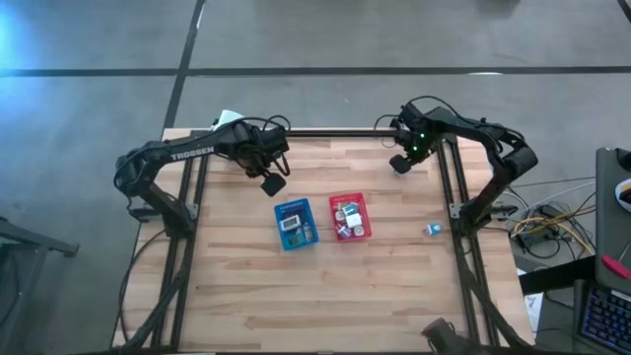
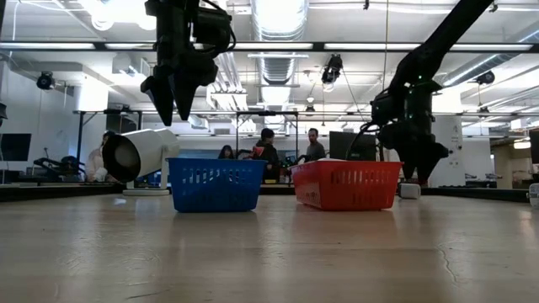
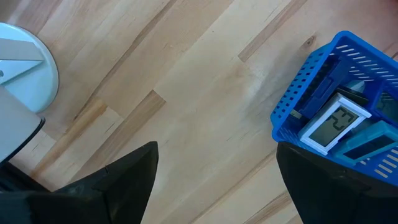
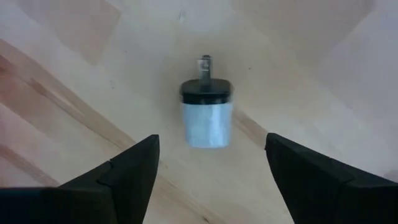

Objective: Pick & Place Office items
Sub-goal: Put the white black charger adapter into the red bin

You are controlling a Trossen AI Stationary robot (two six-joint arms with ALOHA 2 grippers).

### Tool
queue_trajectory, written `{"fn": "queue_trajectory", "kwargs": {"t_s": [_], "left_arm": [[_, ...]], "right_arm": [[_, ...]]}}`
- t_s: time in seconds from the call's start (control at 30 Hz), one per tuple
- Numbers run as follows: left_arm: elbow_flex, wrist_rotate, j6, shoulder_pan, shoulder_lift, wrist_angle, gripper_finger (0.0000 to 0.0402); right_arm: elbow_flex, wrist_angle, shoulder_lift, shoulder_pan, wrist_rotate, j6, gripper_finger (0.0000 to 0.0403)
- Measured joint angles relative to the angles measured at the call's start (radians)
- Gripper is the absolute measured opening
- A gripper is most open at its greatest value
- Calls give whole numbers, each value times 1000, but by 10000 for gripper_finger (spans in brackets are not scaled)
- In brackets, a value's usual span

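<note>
**Left gripper raised, right gripper low, fingers apart, nothing held**

Left gripper up over the bench, just far-left of the blue basket; fingers spread wide, empty. Right gripper over the far right of the bench, well apart from the red basket; fingers apart, gripping nothing. Directly below it in the right wrist view: a small pale blue clip with a black top, lying flat on bare wood, touched by neither finger.

Inside the blue basket: a white piece with a grey display among dark blue and teal flat items. Inside the red basket: a mix of small white and dark pieces, too small from above to sort. Alone near the right edge of the bench: a small pale item, possibly another clip.

At the far left corner, behind the left arm: a white round-based object, standing on its base, its open end facing away from the blue basket in the low view. Beyond the bench: people in the room.
</note>
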Motion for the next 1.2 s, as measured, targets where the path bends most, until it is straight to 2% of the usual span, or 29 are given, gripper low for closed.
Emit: {"fn": "queue_trajectory", "kwargs": {"t_s": [0.53, 0.87, 1.03, 1.2], "left_arm": [[0, 0, -1, 0, 0, 0, 332], [0, 0, -7, 0, 0, 0, 332], [0, 0, -7, 0, 0, 0, 332], [0, 0, -7, 0, 0, 0, 332]], "right_arm": [[-7, 37, 109, 83, 2, 22, 279], [21, 42, 152, 144, 46, 38, 267], [40, 76, 150, 144, 54, 41, 250], [40, 101, 150, 145, 71, 74, 210]]}}
